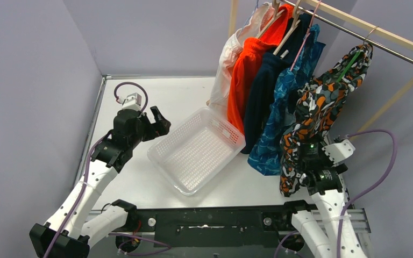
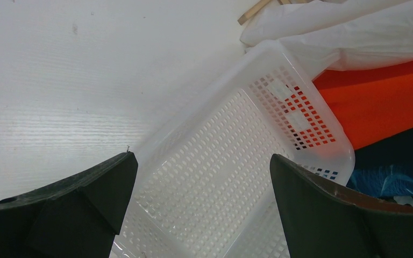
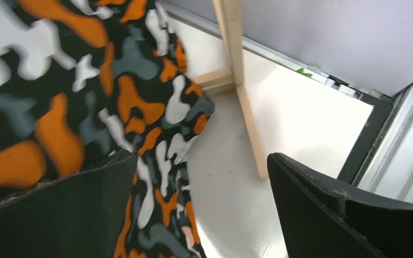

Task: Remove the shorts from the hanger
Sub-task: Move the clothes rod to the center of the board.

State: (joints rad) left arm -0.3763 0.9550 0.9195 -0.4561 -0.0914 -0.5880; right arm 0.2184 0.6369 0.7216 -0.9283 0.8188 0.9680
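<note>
Five pairs of shorts hang from a wooden rail [image 1: 376,33]: white [image 1: 225,64], bright orange [image 1: 244,72], dark navy [image 1: 261,94], teal-blue wavy-patterned [image 1: 278,121] and, nearest, orange-black-grey camouflage [image 1: 322,107] on a green hanger [image 1: 350,63]. My right gripper [image 3: 201,161] is open at the lower edge of the camouflage shorts [image 3: 59,97]. Their hem hangs between the jaws beside the left finger [image 3: 75,215], not clamped. My left gripper [image 1: 158,121] is open and empty above the table by the far-left rim of the white basket [image 2: 220,177].
The perforated white basket [image 1: 196,148] lies at an angle on the table, left of the hanging shorts. The rack's wooden post and foot [image 3: 242,91] stand on the table behind the camouflage shorts. Purple walls enclose the table on the left and at the back.
</note>
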